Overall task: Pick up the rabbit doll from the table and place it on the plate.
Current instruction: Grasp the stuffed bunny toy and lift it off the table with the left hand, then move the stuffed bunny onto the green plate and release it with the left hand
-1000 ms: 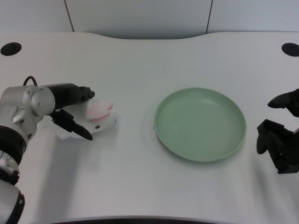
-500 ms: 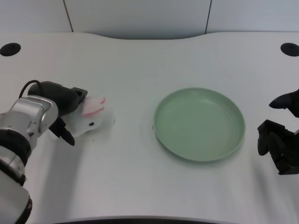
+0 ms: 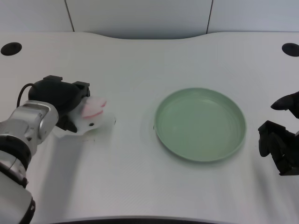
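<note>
My left hand (image 3: 63,100) sits at 9 o'clock on the white table (image 3: 140,186), fingers over the back of the rabbit doll (image 3: 93,116) and closing on it. The doll's white body with pink ears pokes out toward 3 o'clock; whether it is lifted off the surface I cannot tell. The green plate (image 3: 161,133) lies right of centre, well apart from the doll, with a bare strip of table between them. Plate rim stays well inside the table's near edge; open surface at 6 and 12 o'clock
</note>
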Controlling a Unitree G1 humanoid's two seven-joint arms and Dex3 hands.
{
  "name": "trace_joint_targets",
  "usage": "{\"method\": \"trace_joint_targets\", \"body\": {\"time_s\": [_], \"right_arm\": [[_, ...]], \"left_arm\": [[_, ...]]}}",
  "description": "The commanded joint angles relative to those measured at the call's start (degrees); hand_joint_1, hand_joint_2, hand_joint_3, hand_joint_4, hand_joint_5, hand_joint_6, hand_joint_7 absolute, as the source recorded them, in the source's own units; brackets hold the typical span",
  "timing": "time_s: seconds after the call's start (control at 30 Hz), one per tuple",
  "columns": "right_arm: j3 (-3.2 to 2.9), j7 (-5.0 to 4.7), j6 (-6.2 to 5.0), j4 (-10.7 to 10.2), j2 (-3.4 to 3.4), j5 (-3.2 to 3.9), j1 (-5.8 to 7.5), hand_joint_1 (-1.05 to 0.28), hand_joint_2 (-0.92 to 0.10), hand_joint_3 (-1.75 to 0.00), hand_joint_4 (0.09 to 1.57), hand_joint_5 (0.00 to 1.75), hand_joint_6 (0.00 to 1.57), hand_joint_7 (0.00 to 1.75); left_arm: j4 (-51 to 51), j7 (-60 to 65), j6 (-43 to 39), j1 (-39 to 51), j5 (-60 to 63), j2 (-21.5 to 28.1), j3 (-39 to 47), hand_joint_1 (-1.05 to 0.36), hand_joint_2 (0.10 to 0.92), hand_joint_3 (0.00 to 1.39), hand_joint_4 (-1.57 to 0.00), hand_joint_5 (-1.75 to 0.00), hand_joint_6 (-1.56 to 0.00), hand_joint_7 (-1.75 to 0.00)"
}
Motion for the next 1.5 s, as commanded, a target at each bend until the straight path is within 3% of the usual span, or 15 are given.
{"method": "trace_joint_targets", "body": {"time_s": [0.03, 0.1, 0.23, 0.43, 0.53, 0.6, 0.67, 0.73, 0.93, 1.03, 1.17, 1.27, 1.3, 1.4, 1.5], "right_arm": [[-0.43, -0.43, -0.6, 0.6, -0.65, -0.25, -0.12, 0.0, -0.01, -1.75, 1.02, 1.68, 0.72, 1.68], [-0.37, -0.29, -0.88, 0.8, -0.66, -0.47, -0.32, 0.0, 0.0, -1.75, 1.04, 1.69, 0.72, 1.68], [-0.57, 0.11, -0.76, 1.2, -0.47, -0.09, -0.56, 0.01, -0.01, -1.75, 1.05, 1.67, 0.73, 1.66], [-0.6, 0.4, -1.19, 1.9, -0.22, -0.09, -0.83, 0.03, -0.01, -1.75, 1.06, 1.65, 0.73, 1.66], [-0.34, -0.39, -1.01, 1.6, -0.26, -0.83, -0.68, 0.03, -0.02, -1.75, 1.05, 1.64, 0.73, 1.65], [-0.11, -1.01, -1.21, 1.2, 0.0, -1.32, -0.46, 0.04, -0.02, -1.75, 1.06, 1.64, 0.73, 1.64], [0.04, -1.21, -0.94, 1.0, 0.28, -1.14, -0.4, 0.05, -0.02, -1.75, 1.06, 1.65, 0.74, 1.64], [-0.01, -0.9, -0.62, 1.3, 0.48, -0.54, -0.53, 0.05, -0.02, -1.75, 1.06, 1.65, 0.75, 1.64], [0.43, -0.8, -1.42, 1.1, 1.04, -0.91, -0.32, 0.07, -0.03, -1.75, 1.07, 1.66, 0.74, 1.63], [0.75, -0.97, -1.45, 1.1, 1.1, -1.22, -0.29, 0.05, -0.02, -1.75, 1.06, 1.65, 0.74, 1.63], [1.34, -2.12, -2.94, 1.6, 1.25, -3.0, -0.26, 0.01, 0.01, -1.75, 1.1, 1.61, 0.78, 1.59], [1.65, -1.66, -2.76, 1.6, 1.44, -2.71, -0.37, 0.0, 0.01, -1.75, 1.11, 1.59, 0.8, 1.58], [1.79, -1.82, -2.54, 1.3, 1.6, -2.67, -0.28, 0.01, 0.01, -1.75, 1.11, 1.59, 0.81, 1.58], [2.29, -2.3, -2.59, 0.7, 1.87, -3.22, -0.03, 0.03, 0.02, -1.75, 1.12, 1.59, 0.82, 1.58], [2.85, -2.73, -3.25, 0.1, 2.31, -3.98, 0.3, 0.03, 0.03, -1.75, 1.14, 1.6, 0.83, 1.57]], "left_arm": [[0.6, 2.6, 0.4, 0.9, -0.8, 0.2, 1.1, -0.27, 0.885, 0.01, -0.59, -1.58, -0.41, -1.25], [0.6, 2.4, 0.4, 0.7, -1.2, 0.3, 1.3, -0.29, 0.914, 0.04, -0.65, -1.55, -0.57, -1.27], [0.5, -1.0, 0.2, 0.1, -2.9, 0.5, 3.0, -0.28, 0.919, 0.1, -0.65, -1.11, -0.74, -0.92], [-0.2, -7.1, 0.4, -1.5, -5.5, 0.8, 5.2, -0.25, 0.92, 0.08, -0.61, -1.05, -0.75, -0.86], [-1.3, -8.0, -1.2, -2.2, -7.0, 0.7, 6.6, -0.25, 0.906, 0.06, -0.63, -1.22, -0.74, -1.07], [-2.0, -8.8, -2.1, -2.9, -8.1, 0.3, 7.5, -0.22, 0.915, 0.1, -0.65, -1.54, -0.66, -1.54], [-2.9, -8.9, -3.8, -3.7, -8.7, -0.1, 8.1, -0.21, 0.916, 0.11, -0.62, -1.63, -0.61, -1.67], [-3.6, -9.3, -5.2, -4.4, -9.4, -0.5, 8.6, -0.2, 0.909, 0.1, -0.65, -1.69, -0.62, -1.72], [-5.2, -10.2, -5.9, -6.7, -9.8, -2.5, 8.8, -0.22, 0.889, 0.09, -0.8, -1.75, -0.66, -1.75], [-6.2, -10.2, -7.0, -8.3, -9.2, -4.3, 8.0, -0.17, 0.884, 0.09, -0.78, -1.75, -0.66, -1.75], [-6.5, -10.4, -6.3, -9.8, -8.8, -6.6, 7.6, -0.19, 0.872, 0.09, -0.82, -1.75, -0.68, -1.75], [-5.8, -8.8, -5.7, -11.0, -8.5, -10.2, 7.1, -0.18, 0.879, 0.12, -0.81, -1.75, -0.69, -1.75], [-5.6, -8.3, -5.5, -11.4, -8.4, -11.3, 6.9, -0.18, 0.865, 0.15, -0.81, -1.75, -0.69, -1.75], [-5.1, -7.3, -5.6, -12.4, -8.3, -14.2, 6.6, -0.18, 0.44, 0.99, -0.91, -1.75, -0.74, -1.75], [-4.7, -5.8, -5.6, -12.5, -7.8, -16.4, 5.8, -0.21, 0.368, 1.18, -0.99, -1.75, -0.78, -1.75]]}}
